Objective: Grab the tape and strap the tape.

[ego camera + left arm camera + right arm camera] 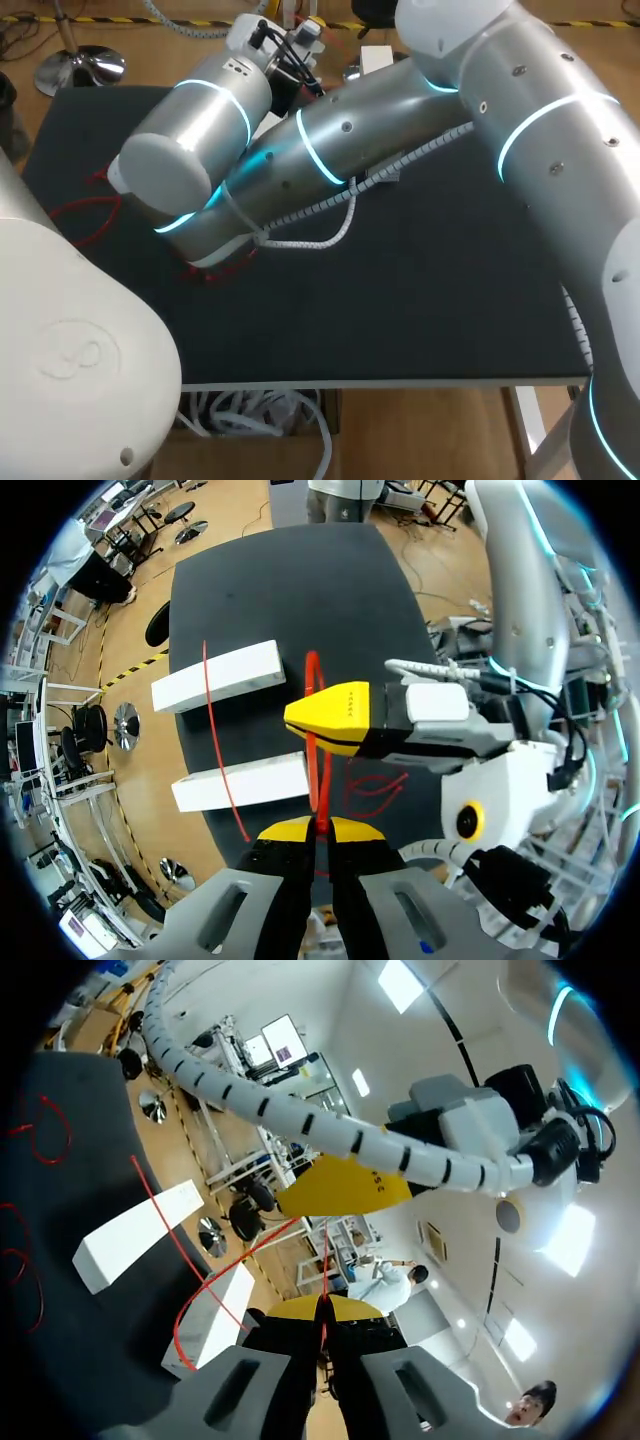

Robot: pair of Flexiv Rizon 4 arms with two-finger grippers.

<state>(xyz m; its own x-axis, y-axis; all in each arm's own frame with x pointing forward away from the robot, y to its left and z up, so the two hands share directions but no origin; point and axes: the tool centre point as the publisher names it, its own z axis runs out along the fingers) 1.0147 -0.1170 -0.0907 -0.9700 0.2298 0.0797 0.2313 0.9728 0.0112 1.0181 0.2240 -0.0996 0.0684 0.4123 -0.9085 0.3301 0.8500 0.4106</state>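
Two grippers, the left gripper [312, 830] and right gripper [322, 1308], each clamped the red tape [316, 788]. Steady, even tension seemed wise against its slack at the table's [420, 300] nine o'clock.

In the left wrist view I see only one yellow finger of the right gripper [320, 720]. Its partner sits behind it, and a stretch of the red tape [318, 785] is hidden behind that finger too. In the right wrist view a ribbed hose [350, 1141] crosses the left gripper [325, 1195] and covers part of it. From the head view my right arm [380, 160] blocks both grippers and most of the tape.
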